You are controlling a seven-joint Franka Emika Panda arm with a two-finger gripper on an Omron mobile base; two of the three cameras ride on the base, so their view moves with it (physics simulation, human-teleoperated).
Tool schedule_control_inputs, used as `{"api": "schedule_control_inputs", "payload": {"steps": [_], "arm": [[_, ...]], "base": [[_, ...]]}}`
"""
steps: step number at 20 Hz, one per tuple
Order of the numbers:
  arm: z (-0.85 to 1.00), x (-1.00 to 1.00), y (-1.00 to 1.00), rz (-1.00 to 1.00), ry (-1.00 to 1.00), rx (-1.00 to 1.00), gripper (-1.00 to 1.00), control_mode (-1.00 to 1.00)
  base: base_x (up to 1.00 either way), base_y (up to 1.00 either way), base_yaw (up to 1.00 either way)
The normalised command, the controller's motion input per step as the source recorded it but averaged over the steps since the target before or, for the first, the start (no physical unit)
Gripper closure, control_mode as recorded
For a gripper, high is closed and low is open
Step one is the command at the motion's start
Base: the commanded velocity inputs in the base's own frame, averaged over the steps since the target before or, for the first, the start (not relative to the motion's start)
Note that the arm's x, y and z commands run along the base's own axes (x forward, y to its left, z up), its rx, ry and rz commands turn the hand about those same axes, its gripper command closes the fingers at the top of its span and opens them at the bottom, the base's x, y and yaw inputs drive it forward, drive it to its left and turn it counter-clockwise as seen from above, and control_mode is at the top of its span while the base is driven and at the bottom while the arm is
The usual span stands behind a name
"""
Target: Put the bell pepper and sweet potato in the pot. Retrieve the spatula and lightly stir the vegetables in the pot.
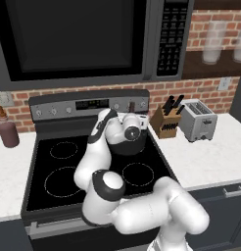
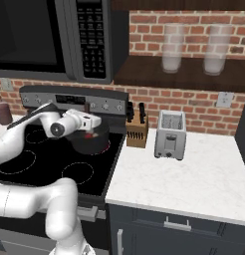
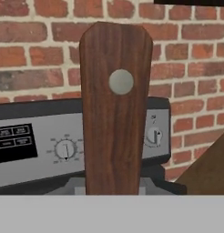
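Nearest the hand camera stands a brown wooden spatula handle (image 3: 114, 113), flat and round-topped with a small grey metal rivet near its upper end, upright and filling the middle of the hand view. The hand (image 2: 92, 122) is closed down tight on this handle, gripping its lower part; the fingertips themselves are hidden at the bottom edge. Behind the handle runs the stove's grey control panel (image 3: 36, 145) with a dial on either side of the wood, and beyond that the red brick wall (image 3: 41, 50).

From the base views the white arm reaches over the black glass cooktop (image 1: 54, 171), and the hand hangs over the dark grey round metal pot (image 2: 89, 142), which sits on the far right burner, close to the cooktop's right edge. A touch of red shows at the pot's rim under the hand in the right base view; whether that is the bell pepper cannot be told.

The near burners and the left side of the cooktop lie open. Just right of the pot, on the white marbled table (image 2: 194, 174), stands a wooden knife block (image 2: 137, 128) against the wall, then a silver toaster (image 2: 170, 134) beside it; the near part of this table is bare. A microwave (image 1: 73, 34) overhangs the stove. At far left, a maroon cylindrical canister (image 1: 8, 133) stands well apart from the pot.
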Motion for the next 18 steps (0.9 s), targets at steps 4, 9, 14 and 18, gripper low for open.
{"api": "schedule_control_inputs", "payload": {"steps": [4, 9, 14, 18], "arm": [[-0.08, 0.33, 0.00, -0.02, -0.06, 0.00, 1.00, -1.00], [-0.47, 0.37, 0.00, -0.04, -0.04, 0.00, 1.00, -1.00], [-0.53, 0.35, 0.00, -0.05, 0.00, 0.00, 1.00, -1.00], [-0.36, 0.16, 0.00, -0.03, 0.00, 0.00, 1.00, -1.00]], "base": [[0.00, 0.00, 0.00], [0.00, 0.00, 0.00], [0.00, 0.00, 0.00], [0.00, 0.00, 0.00]]}}
